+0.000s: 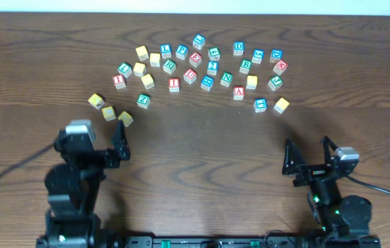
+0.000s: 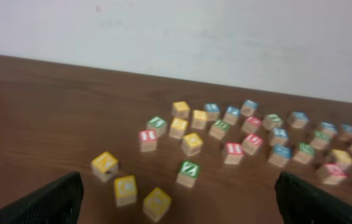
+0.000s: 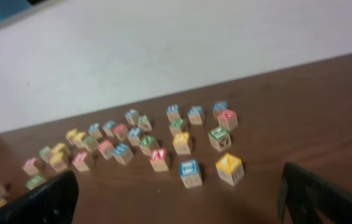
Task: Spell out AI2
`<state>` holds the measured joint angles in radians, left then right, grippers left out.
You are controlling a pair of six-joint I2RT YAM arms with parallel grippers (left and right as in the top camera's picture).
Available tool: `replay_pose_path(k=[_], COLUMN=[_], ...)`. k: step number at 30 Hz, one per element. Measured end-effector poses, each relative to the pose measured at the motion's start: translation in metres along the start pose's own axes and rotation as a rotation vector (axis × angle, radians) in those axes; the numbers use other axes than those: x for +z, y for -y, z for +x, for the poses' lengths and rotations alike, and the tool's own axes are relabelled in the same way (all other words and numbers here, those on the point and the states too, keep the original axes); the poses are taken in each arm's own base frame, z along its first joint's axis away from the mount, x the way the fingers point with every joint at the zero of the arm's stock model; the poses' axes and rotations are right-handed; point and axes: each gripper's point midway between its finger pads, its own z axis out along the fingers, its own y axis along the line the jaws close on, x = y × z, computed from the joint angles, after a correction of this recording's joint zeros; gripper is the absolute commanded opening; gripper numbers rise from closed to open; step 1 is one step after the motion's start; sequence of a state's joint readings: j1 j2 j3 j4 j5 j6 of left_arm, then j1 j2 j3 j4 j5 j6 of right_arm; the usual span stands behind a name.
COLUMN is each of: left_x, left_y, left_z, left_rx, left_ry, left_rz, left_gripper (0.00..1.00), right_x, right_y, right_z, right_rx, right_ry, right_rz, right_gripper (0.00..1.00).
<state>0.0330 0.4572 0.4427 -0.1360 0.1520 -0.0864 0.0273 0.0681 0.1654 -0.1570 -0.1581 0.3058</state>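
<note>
The red "A" cube (image 1: 238,92) (image 3: 159,155) lies at the near edge of the cube cluster, right of centre. Left of centre in the same cluster is the red "I" cube (image 1: 173,84) (image 2: 232,149). A blue "2" cube (image 1: 212,67) sits between them, one row farther back. My left gripper (image 1: 93,143) (image 2: 179,208) hovers open and empty near the table's front left, short of three yellow cubes. At the front right my right gripper (image 1: 309,153) (image 3: 179,202) is open and empty too, well short of the "A".
Several other letter cubes crowd the far half of the table. A green "Z" cube (image 1: 143,100) (image 2: 188,169) and yellow cubes (image 1: 108,112) lie nearest the left gripper. A blue cube (image 1: 260,105) and a yellow cube (image 1: 281,105) lie nearest the right.
</note>
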Motion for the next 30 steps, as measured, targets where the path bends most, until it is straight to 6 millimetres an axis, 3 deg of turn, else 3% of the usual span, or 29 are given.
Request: replay_pose_path(k=[9,19,24,30], left_x=[0.014,0.034,0.051,0.079], left_y=[0.018,0.025,0.024,0.021], left_z=[-0.049,-0.085,-0.089,-0.086], left_rx=[-0.028,-0.048,-0.051,-0.043], left_ry=[-0.222,-0.424,-0.515,-0.604], left_rz=[0.034,0.023,0.012,0.008], left_gripper=[0.98,0.98,0.97,0.98], right_x=[-0.011,0.007,0.030,0.098], right_y=[-0.022,-0.043,-0.046,-0.050], right_z=[-0.061,-0.107,-0.116,-0.114], right_rx=[-0.017,-0.038,-0.047,-0.016], right_ry=[-0.090,-0.301,-0.439,-0.674], right_rz=[0.020,0.022,0.027,-0.022], right_gripper=[0.99,0.99,0.99,0.99])
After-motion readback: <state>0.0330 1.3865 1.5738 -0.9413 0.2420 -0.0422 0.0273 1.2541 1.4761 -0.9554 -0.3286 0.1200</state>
